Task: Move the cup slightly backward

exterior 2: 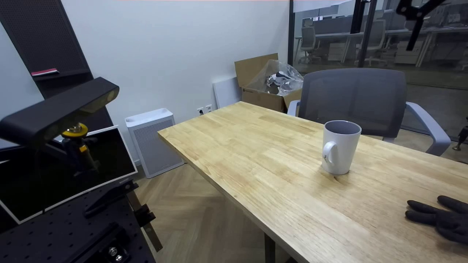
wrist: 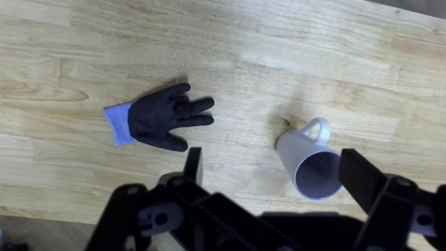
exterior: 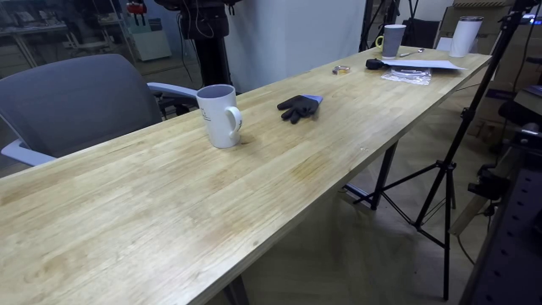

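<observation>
Wrist view: pincer point(wrist: 273, 164) spread wide, w/ nothing held; mug point(wrist: 307, 161) at 4 o'clock, off-ctr. If lowered now, nearer finger point(wrist: 360, 179) might clip rim & tip it.

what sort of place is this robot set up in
Probably an office, perhaps one used as a lab: desks show through a glass wall, a mesh-backed chair stands at the wooden table, and a black tripod stands beside it.

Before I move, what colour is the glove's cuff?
The cuff is violet-blue, seen best in the wrist view.
</observation>
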